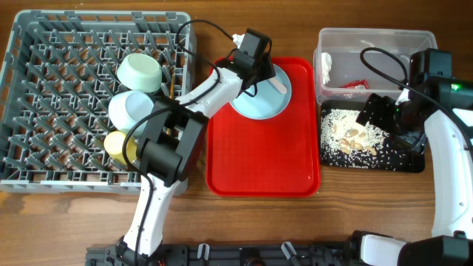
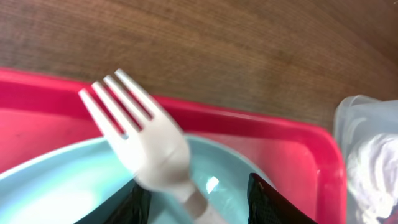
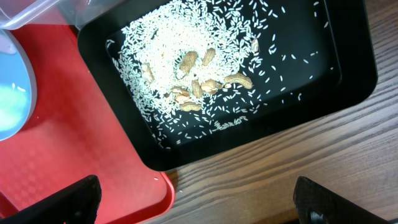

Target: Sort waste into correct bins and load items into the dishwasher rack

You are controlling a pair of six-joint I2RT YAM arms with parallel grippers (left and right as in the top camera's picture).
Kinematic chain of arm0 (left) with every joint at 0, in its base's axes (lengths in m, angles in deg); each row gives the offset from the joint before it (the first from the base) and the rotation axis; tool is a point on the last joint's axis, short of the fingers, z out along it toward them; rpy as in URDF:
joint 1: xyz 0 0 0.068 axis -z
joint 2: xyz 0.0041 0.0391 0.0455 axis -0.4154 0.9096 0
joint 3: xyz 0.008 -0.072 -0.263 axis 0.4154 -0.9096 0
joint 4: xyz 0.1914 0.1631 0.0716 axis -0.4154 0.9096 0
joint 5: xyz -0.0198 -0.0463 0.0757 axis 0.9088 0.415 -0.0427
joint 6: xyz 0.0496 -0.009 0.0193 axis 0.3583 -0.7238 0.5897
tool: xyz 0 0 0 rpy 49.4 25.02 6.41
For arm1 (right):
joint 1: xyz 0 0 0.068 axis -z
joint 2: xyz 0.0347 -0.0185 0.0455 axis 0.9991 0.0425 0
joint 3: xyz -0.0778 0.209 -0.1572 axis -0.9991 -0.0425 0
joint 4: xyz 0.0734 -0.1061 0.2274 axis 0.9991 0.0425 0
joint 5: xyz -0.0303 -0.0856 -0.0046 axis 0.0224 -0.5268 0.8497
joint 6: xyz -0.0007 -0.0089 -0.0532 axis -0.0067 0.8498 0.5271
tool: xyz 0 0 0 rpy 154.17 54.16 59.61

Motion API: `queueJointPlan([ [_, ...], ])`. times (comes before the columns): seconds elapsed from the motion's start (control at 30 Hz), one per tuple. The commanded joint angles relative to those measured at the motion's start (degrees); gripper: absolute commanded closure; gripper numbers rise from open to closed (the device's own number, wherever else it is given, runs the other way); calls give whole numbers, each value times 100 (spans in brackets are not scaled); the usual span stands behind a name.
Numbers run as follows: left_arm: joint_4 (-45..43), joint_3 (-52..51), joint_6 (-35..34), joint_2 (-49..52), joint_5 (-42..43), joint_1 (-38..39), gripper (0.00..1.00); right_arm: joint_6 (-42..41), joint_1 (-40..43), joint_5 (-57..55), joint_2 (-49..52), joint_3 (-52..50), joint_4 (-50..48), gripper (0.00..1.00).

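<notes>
On the red serving tray (image 1: pixel 259 162) at the centre of the table (image 2: pixel 217 50), the pale blue plate (image 1: pixel 255 103) lies flat with the white fork (image 2: pixel 152 146) above it, tines pointing toward the tray's far rim. The left gripper (image 2: pixel 199 193) is positioned over the plate. Its fingers (image 2: pixel 137 208) stand apart on either side of the fork's handle, with a gap visible on each side.

The dishwasher rack (image 1: pixel 44 89) occupies the left of the table. It contains two blue-green bowls (image 1: pixel 140 72) (image 1: pixel 129 107) and the yellow cup (image 1: pixel 116 144), grouped near its right side.

The clear tub (image 1: pixel 377 37) sits to the right of the red tray and holds crumpled white paper (image 1: pixel 325 65) and a red sachet wrapper (image 1: pixel 356 84). Directly in front of it, the black tray (image 3: pixel 348 68) holds scattered rice grains (image 3: pixel 161 56) with beige scraps (image 3: pixel 199 87) in the middle.

The right gripper (image 3: pixel 199 205) hangs over the black tray, with jaws spread fully wide and nothing between them.
</notes>
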Motion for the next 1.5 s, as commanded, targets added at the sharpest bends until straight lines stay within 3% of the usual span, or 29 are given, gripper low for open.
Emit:
queueJointPlan([
  [0.0,37,61,-114,295,-116,68,49,59,28,44,-66,-4,9,0],
  [0.1,11,61,-114,299,-118,79,50,83,28,44,-66,-4,9,0],
  [0.23,-83,61,-114,299,-118,79,65,138,28,46,-66,-4,9,0],
  [0.47,-96,61,-116,299,-116,79,70,142,28,46,-66,-4,9,0],
  [0.63,-122,61,-120,299,33,79,83,146,28,46,-66,-4,11,0],
  [0.87,-186,61,-136,299,146,79,89,155,28,46,-66,-4,17,0],
  [0.97,-181,61,-133,297,210,79,96,157,28,46,-66,-4,26,0],
  [1.47,236,61,-122,201,249,50,96,160,28,44,-66,-4,72,0],
])
